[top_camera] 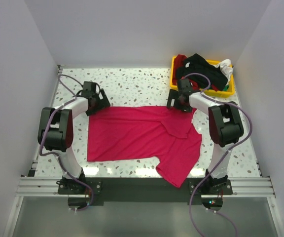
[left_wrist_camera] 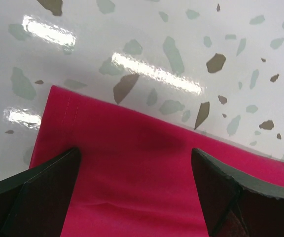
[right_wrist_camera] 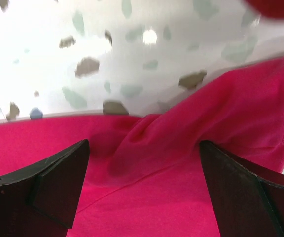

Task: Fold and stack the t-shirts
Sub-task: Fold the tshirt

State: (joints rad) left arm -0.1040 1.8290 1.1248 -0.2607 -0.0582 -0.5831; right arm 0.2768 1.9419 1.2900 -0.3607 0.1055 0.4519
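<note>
Bright, even overhead light. Left wrist view: glare streaks on glossy table [left_wrist_camera: 147,29], soft shadow on the crimson-pink t-shirt [left_wrist_camera: 132,187]. Right wrist view blurred toward the far side.

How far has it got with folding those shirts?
Barely started. Done: one pink t-shirt lies spread on the table, its right side rumpled. In hand: the left fingers and right fingers stand open over its far edge, gripping nothing. Left: every fold, plus the other shirts heaped in the yellow bin. No stack is visible.
</note>
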